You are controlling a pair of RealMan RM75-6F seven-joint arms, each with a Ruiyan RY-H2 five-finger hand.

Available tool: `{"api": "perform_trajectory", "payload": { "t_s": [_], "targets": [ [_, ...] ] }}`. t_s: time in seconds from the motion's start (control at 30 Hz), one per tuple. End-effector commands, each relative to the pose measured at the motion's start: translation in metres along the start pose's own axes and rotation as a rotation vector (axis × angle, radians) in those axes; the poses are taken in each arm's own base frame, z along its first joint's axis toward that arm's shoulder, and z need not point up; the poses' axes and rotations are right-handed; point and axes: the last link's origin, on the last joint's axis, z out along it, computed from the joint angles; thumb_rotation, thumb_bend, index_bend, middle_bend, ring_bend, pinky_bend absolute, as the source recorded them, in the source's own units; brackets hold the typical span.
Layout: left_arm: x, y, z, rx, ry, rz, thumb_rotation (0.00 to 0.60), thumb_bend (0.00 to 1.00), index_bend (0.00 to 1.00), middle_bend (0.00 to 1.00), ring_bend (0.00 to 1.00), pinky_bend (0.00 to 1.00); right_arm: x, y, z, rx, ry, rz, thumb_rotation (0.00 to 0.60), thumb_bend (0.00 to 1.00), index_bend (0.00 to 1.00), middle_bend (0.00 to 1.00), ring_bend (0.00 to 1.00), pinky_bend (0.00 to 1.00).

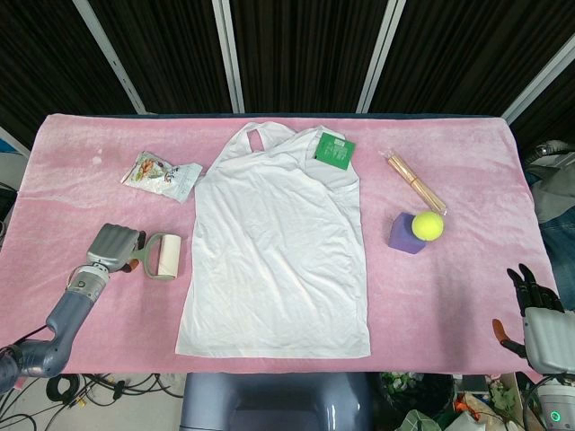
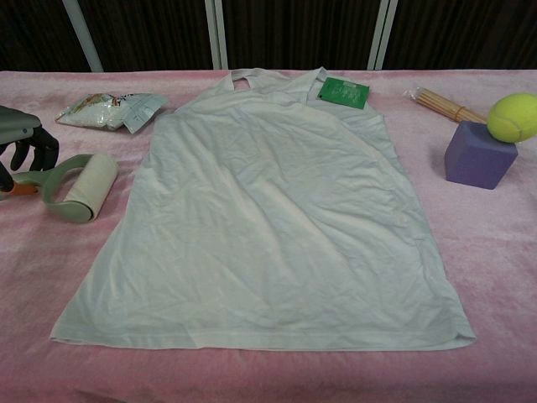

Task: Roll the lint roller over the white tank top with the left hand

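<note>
The white tank top (image 1: 278, 251) (image 2: 268, 227) lies flat in the middle of the pink cloth, neck toward the far side. The lint roller (image 1: 164, 257) (image 2: 84, 189), a white roll on a pale green handle, lies on the cloth just left of the top's left edge. My left hand (image 1: 115, 247) (image 2: 21, 143) holds the handle's outer end between its thumb and dark fingers. My right hand (image 1: 539, 310) rests off the table's near right corner, fingers spread and holding nothing; the chest view does not show it.
A snack packet (image 1: 162, 175) (image 2: 109, 109) lies far left of the top. A green packet (image 1: 334, 150) (image 2: 344, 91) sits on its right shoulder. To the right are wooden sticks (image 1: 415, 182) (image 2: 445, 105), and a tennis ball (image 1: 428, 225) (image 2: 513, 116) on a purple block (image 1: 406, 236) (image 2: 478, 155).
</note>
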Motion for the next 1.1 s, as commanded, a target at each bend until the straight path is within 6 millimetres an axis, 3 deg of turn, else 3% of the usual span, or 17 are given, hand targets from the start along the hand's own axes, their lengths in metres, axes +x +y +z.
{"api": "perform_trajectory", "payload": {
  "t_s": [0.03, 1.1],
  "targets": [
    [-0.0009, -0.0002, 0.0001, 0.000, -0.004, 0.002, 0.600, 0.45, 0.59, 0.61, 0.51, 0.66, 0.0001, 0.0002, 0.0000, -0.001, 0.000, 0.001, 0.600, 0.29, 0.02, 0.00, 0.17, 0.15],
    [0.0015, -0.0033, -0.0011, -0.001, 0.008, 0.000, 0.600, 0.45, 0.60, 0.62, 0.51, 0.66, 0.0004, 0.0006, 0.0000, -0.006, 0.001, 0.002, 0.600, 0.29, 0.02, 0.00, 0.17, 0.15]
  ]
}}
